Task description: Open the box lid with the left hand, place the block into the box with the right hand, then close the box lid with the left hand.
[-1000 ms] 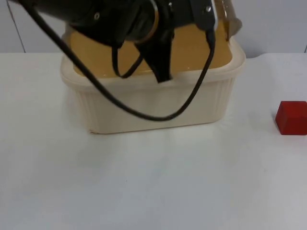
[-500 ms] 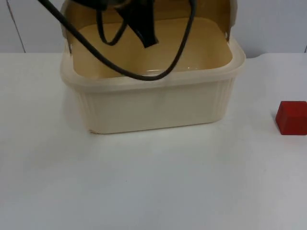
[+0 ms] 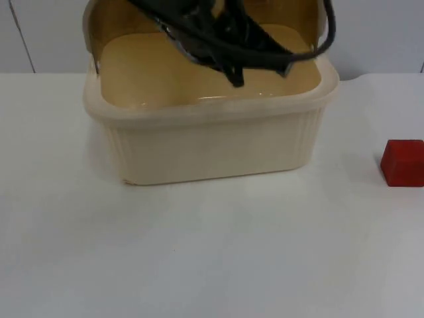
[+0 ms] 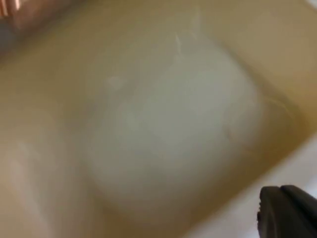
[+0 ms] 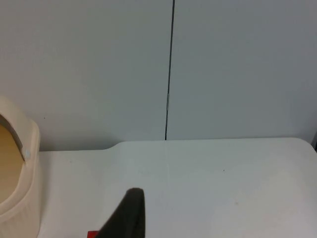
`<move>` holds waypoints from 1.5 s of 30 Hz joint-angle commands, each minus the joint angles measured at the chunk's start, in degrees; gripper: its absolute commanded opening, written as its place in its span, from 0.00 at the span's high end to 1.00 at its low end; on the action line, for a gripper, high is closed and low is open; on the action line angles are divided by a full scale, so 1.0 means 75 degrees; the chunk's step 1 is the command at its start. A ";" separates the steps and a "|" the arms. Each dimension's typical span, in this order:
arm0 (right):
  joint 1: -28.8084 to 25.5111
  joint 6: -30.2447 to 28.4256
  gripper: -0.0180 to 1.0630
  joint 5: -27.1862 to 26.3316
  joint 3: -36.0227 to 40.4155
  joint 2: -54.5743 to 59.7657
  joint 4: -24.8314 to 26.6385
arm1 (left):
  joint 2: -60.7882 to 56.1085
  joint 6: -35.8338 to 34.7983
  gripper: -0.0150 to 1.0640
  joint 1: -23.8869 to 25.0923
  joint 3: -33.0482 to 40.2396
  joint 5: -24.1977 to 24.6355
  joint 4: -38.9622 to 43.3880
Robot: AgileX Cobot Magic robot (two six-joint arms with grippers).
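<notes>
A cream ribbed box stands at the back middle of the table. Its lid is up, standing at the box's rear edge. My left gripper hangs over the open box, above about its middle. The left wrist view looks down into the box's bare cream inside. The red block lies on the table right of the box, apart from it. My right gripper waits above the table on the right, with the box's corner and a sliver of the block ahead of it.
The grey partition wall closes off the table just behind the box. White table top stretches in front of the box and between the box and the block.
The left arm has drawn back from over the box's front rim, uncovering the inside, and its gripper still sits over the box. The lid stands up. The block has not moved.
</notes>
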 commanded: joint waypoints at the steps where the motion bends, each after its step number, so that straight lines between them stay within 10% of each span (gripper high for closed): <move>1: -0.0010 -0.0056 0.02 0.0009 -0.0032 -0.0005 -0.0051 | -0.0331 0.1290 0.99 -0.0037 -0.0023 0.0154 -0.2144; 5: -0.0010 -0.0023 0.02 0.0009 -0.0032 -0.0005 -0.0049 | -0.1300 0.5681 0.99 -0.0004 -0.0023 0.0307 -0.6570; 8: -0.0010 -0.0023 0.02 0.0009 -0.0032 -0.0005 -0.0049 | -0.2015 0.6684 0.99 0.0299 -0.0023 0.0147 -0.7667; 13: -0.0010 -0.0025 0.02 0.0009 -0.0032 -0.0005 0.0007 | -0.3441 0.5739 0.99 0.1587 -0.0023 -0.0244 -0.6889; 23: -0.0010 -0.0007 0.02 -0.0023 -0.0032 -0.0005 0.0061 | -0.5620 0.2532 0.99 0.5777 -0.0023 0.1396 -0.2803; 35: -0.0010 -0.0007 0.02 -0.0337 -0.0032 -0.0005 0.0061 | -0.5873 0.2802 0.99 0.5931 0.0426 0.1834 -0.2054; 45: -0.0010 -0.0063 0.02 -0.0325 -0.0032 -0.0005 0.0043 | -0.5792 0.4562 0.93 0.5931 0.0954 0.1134 -0.4836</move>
